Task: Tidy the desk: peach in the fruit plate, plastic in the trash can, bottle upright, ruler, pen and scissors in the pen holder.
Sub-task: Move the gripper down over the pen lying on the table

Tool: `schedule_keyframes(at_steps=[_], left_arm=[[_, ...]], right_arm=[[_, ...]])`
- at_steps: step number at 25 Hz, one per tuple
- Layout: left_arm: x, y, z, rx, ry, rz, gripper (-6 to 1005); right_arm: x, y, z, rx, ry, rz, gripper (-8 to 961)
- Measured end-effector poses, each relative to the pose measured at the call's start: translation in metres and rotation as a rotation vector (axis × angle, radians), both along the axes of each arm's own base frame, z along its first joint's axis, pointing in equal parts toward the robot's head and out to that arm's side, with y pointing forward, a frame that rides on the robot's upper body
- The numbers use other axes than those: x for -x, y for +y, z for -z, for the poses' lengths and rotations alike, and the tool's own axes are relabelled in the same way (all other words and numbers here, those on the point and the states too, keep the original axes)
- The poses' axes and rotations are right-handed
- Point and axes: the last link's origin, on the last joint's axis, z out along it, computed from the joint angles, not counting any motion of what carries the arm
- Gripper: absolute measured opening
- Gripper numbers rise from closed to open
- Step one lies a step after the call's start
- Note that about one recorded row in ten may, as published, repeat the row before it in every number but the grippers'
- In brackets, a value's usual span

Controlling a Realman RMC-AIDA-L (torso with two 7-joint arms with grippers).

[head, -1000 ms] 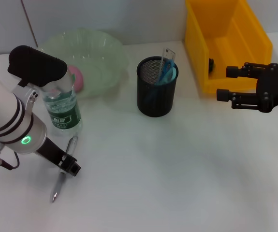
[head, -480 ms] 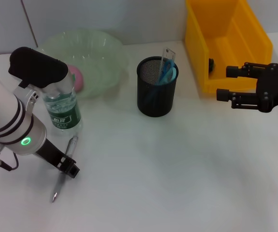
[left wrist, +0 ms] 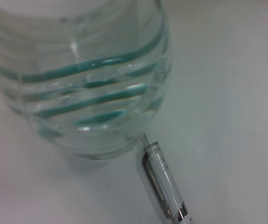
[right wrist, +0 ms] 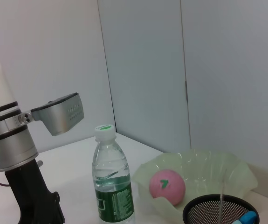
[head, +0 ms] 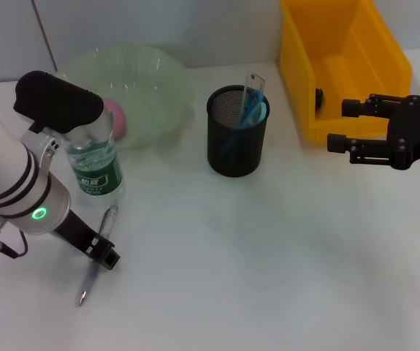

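Observation:
A clear pen [head: 87, 281] lies on the white desk at the front left, its top end near the base of the upright water bottle [head: 93, 164]. My left gripper [head: 101, 252] is low over the middle of the pen. The left wrist view shows the bottle's base [left wrist: 78, 84] with the pen's end [left wrist: 164, 186] beside it. The pink peach [head: 118, 121] lies in the green fruit plate [head: 158, 80]. The black mesh pen holder [head: 237, 139] holds a clear ruler [head: 252, 86] and blue scissors [head: 252, 113]. My right gripper [head: 339, 124] is open and empty, hovering beside the yellow bin [head: 363, 44].
A small dark object [head: 319, 95] lies inside the yellow bin. The right wrist view shows the bottle [right wrist: 110, 182], the peach [right wrist: 166, 185] in the plate [right wrist: 217, 163], the pen holder's rim [right wrist: 217, 207] and my left arm [right wrist: 12, 140]. A grey wall stands behind the desk.
My left arm has shifted very slightly over the pen. The pen, the bottle and the right arm have not moved.

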Motion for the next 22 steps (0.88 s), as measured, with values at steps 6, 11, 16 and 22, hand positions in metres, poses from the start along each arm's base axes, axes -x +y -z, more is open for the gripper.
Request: schedule_keyframes(at_steps=[6, 11, 16, 22], left_arm=[[-0.0005, 0.0001, 0.0, 0.0, -0.007, -0.002, 498], [-0.0008, -0.0003, 0.0006, 0.004, -0.006, -0.002, 493], [0.0008, -0.0008, 0.0011, 0.007, -0.004, -0.008, 483], [0.0021, -0.0004, 0.0026, 0.012, 0.002, -0.012, 466]], right_arm=[[0.0, 0.0001, 0.0, -0.001, 0.0, 0.0, 729], [0.0, 0.0003, 0.0, -0.002, 0.001, 0.001, 728], [-0.0001, 0.0002, 0.0001, -0.001, 0.001, 0.001, 727], [0.0, 0.0002, 0.0003, -0.001, 0.002, 0.001, 726]])
